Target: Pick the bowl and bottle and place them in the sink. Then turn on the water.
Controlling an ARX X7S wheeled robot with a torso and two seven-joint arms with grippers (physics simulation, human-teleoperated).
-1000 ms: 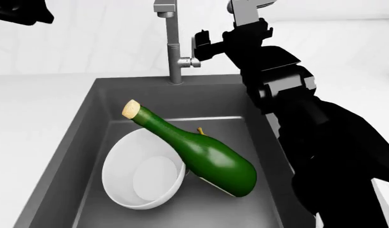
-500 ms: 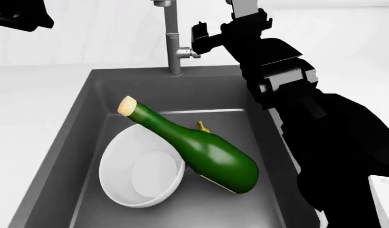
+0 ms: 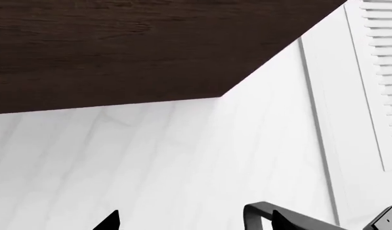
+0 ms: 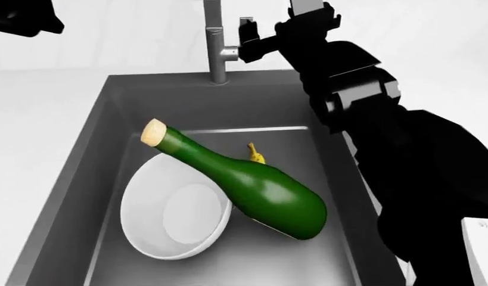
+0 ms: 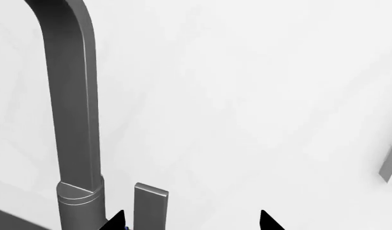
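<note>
The white bowl point(image 4: 176, 217) lies tilted in the dark grey sink point(image 4: 100, 149). The green bottle point(image 4: 260, 187) lies across the bowl's rim, its cork pointing to the back left. The faucet point(image 4: 215, 42) stands at the sink's back edge and no water stream shows. My right gripper point(image 4: 255, 42) is open at the faucet's side lever point(image 4: 245, 30). In the right wrist view the lever point(image 5: 150, 206) stands between the open jaws of the right gripper point(image 5: 192, 221), close to one fingertip point(image 5: 116, 221) and beside the faucet column point(image 5: 71, 96). My left gripper point(image 3: 192, 224) is open and empty, raised at the far left.
A small yellow object point(image 4: 255, 155) lies in the sink behind the bottle. The white counter point(image 4: 37, 113) surrounds the sink. The left wrist view shows a dark wood cabinet point(image 3: 119, 48), a white wall and the faucet spout's end point(image 3: 260, 213).
The head view has tilted down, so the faucet and sink sit higher in it. My right gripper stays by the lever. Bowl and bottle have not moved in the sink.
</note>
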